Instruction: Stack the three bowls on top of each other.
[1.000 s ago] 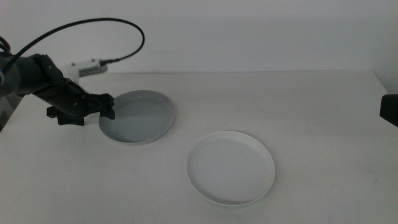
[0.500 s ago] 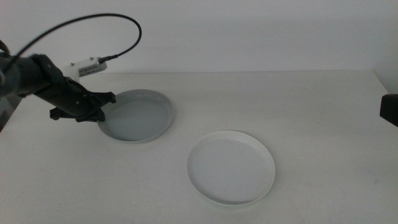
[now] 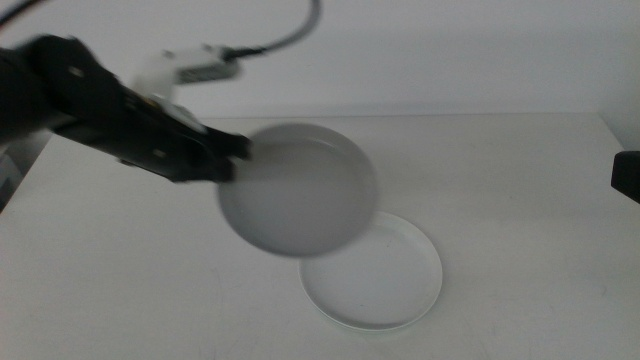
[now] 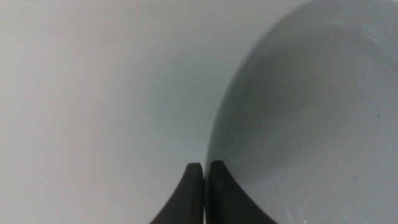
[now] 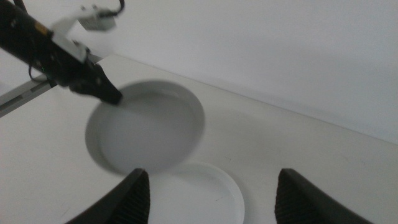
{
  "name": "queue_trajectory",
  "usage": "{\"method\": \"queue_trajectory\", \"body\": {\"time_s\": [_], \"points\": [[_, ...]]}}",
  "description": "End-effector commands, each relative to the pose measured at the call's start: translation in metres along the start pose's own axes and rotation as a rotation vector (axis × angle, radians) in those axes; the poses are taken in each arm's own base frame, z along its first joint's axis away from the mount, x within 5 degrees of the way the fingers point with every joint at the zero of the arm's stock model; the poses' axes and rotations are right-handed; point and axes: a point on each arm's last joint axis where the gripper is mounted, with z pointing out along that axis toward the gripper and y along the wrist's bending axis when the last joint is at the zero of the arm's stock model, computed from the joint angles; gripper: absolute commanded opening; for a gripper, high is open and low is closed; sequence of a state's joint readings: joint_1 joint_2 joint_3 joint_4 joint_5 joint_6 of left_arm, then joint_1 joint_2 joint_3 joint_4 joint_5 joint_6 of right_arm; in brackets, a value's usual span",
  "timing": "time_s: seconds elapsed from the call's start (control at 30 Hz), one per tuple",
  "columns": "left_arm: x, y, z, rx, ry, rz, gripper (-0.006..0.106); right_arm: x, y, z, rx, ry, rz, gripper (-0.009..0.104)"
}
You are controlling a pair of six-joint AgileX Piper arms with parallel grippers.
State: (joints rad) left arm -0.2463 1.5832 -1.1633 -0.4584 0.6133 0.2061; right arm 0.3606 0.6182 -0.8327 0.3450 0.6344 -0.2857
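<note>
left gripper (image 3: 232,150) clamps grey bowl (image 3: 298,188) rim, bowl airborne, tilted, over white bowl (image 3: 385,280); right gripper (image 5: 208,186) wide open; white table (image 3: 520,200).

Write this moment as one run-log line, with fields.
left gripper: shut on grey bowl, lifted | white bowl: on table | right gripper: open, waiting

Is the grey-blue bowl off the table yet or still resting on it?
Off the table. The left end effector grips the grey-blue bowl by its rim, carrying it tilted in the air, overlapping the white bowl in the middle view.
</note>
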Motion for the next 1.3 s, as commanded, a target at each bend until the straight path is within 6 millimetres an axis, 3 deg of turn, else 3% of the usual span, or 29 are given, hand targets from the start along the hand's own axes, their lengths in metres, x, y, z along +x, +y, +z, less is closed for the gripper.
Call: {"method": "queue_trajectory", "body": {"time_s": [0.0, 0.23, 0.53, 0.63, 0.77, 0.9, 1.0, 1.07, 1.27], "points": [[-0.006, -0.028, -0.008, 0.054, -0.085, 0.01, 0.0, -0.013, -0.002, -0.004, 0.025, -0.094, -0.008, 0.052], [0.01, -0.06, 0.034, 0.092, -0.039, 0.078, 0.0, -0.013, -0.002, -0.004, 0.025, -0.094, -0.008, 0.052], [0.026, -0.054, 0.081, 0.068, 0.058, 0.051, 0.003, -0.013, -0.002, -0.004, 0.025, -0.094, -0.008, 0.052], [0.027, -0.053, 0.086, 0.067, 0.061, 0.059, 0.012, -0.013, -0.002, -0.004, 0.025, -0.093, -0.008, 0.052], [0.027, -0.053, 0.085, 0.068, 0.058, 0.068, 0.039, -0.013, -0.002, -0.004, 0.025, -0.093, -0.008, 0.052], [0.024, -0.055, 0.079, 0.076, 0.042, 0.099, 0.076, -0.013, -0.002, -0.004, 0.025, -0.093, -0.008, 0.052], [0.017, -0.057, 0.062, 0.085, 0.001, 0.141, 0.101, -0.013, -0.002, -0.004, 0.025, -0.093, -0.008, 0.052], [0.01, -0.057, 0.043, 0.087, -0.041, 0.162, 0.105, -0.013, -0.002, -0.004, 0.025, -0.093, -0.008, 0.052], [-0.013, -0.041, -0.024, 0.048, -0.21, 0.172, 0.105, -0.013, -0.002, -0.004, 0.025, -0.093, -0.008, 0.052]]}}
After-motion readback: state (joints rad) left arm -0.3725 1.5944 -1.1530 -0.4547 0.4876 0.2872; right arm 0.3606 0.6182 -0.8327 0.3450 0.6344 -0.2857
